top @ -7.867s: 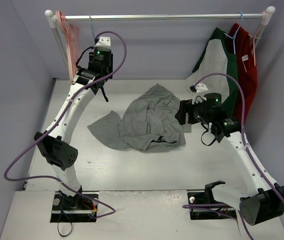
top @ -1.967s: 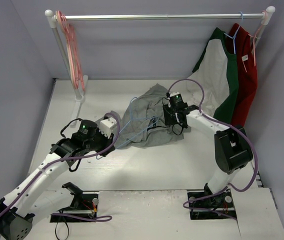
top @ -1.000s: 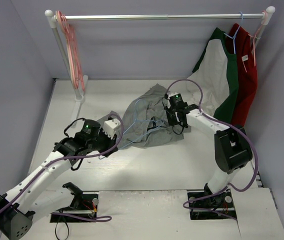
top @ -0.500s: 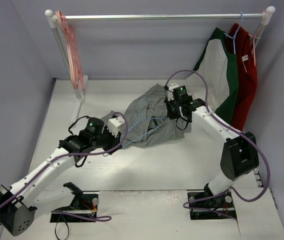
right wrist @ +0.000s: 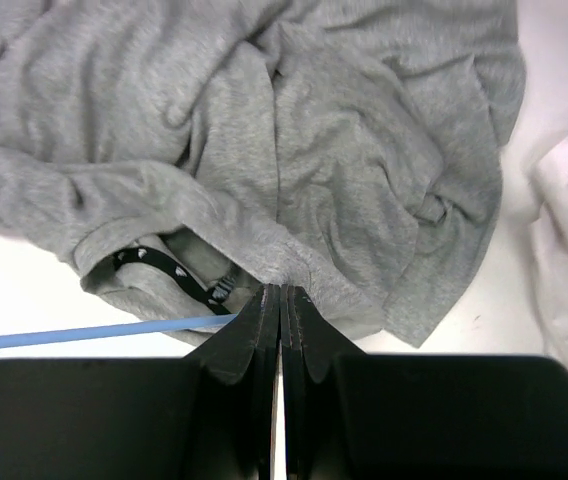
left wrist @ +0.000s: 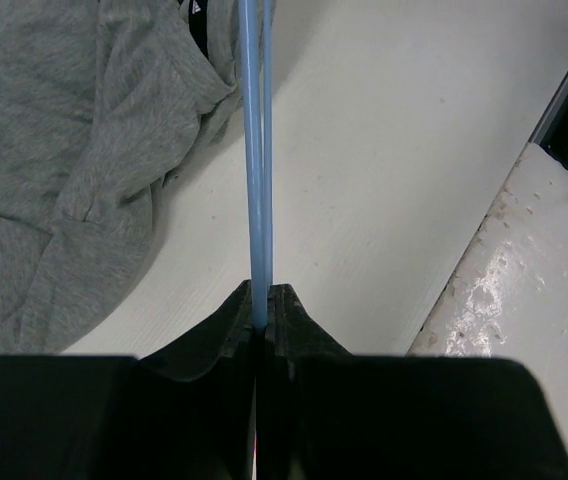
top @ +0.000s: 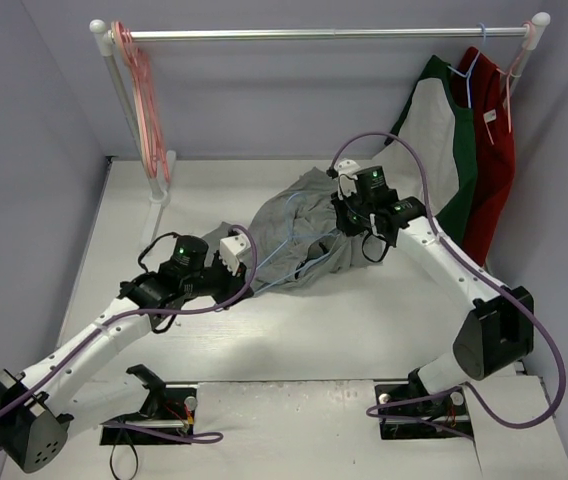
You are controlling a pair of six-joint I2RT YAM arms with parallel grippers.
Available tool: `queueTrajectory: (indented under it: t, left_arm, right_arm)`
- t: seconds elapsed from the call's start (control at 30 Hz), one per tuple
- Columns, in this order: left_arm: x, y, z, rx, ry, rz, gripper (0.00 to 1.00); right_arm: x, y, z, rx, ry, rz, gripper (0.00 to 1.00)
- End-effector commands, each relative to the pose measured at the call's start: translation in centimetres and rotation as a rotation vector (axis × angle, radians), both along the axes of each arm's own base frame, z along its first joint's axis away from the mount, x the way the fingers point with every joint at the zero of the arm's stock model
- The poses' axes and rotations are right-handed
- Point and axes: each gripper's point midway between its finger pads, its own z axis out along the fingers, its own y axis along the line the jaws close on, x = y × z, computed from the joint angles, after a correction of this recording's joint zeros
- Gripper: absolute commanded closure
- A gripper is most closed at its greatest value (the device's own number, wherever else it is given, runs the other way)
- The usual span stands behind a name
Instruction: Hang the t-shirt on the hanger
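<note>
The grey t-shirt [top: 309, 215] is bunched at mid-table, its right side lifted. My right gripper [top: 346, 220] is shut on a fold of the t-shirt [right wrist: 314, 130] at the collar, fingertips [right wrist: 294, 298] pressed together on the cloth. The light-blue wire hanger [top: 286, 225] lies across the shirt's front. My left gripper [top: 242, 280] is shut on the hanger [left wrist: 254, 150], the wire running straight out from between its tips [left wrist: 262, 292] toward the collar. In the right wrist view the hanger [right wrist: 64, 333] wire reaches the collar opening from the left.
A clothes rail [top: 324, 33] spans the back wall, with pink hangers [top: 142, 75] at its left post. A white-and-green shirt [top: 434, 140] and a red garment [top: 494, 140] hang at its right end, close behind my right arm.
My right gripper has come down and closed on the t-shirt, then pulled its edge up. The left gripper has carried the hanger down from the rail to the shirt.
</note>
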Motion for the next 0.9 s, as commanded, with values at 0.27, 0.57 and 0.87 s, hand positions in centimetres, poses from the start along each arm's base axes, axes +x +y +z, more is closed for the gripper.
queueTrajectory:
  t: [0.27, 0.57, 0.87]
  left_arm:
    - [3.6, -3.0, 8.2, -0.256, -0.26, 0.04, 1.0]
    - [5.5, -4.7, 15.9, -0.468, -0.407, 0.062, 1.0]
    - [4.8, -7.1, 16.2, -0.542, -0.386, 0.035, 1.0]
  right_arm:
    - [-1.1, 2.5, 17.3, 0.137, -0.397, 0.249, 1.0]
    - [-1.6, 3.8, 21.9, 0.171, -0.459, 0.31, 1.0]
    - [-1.8, 6.3, 21.2, 0.221, -0.438, 0.312, 1.0]
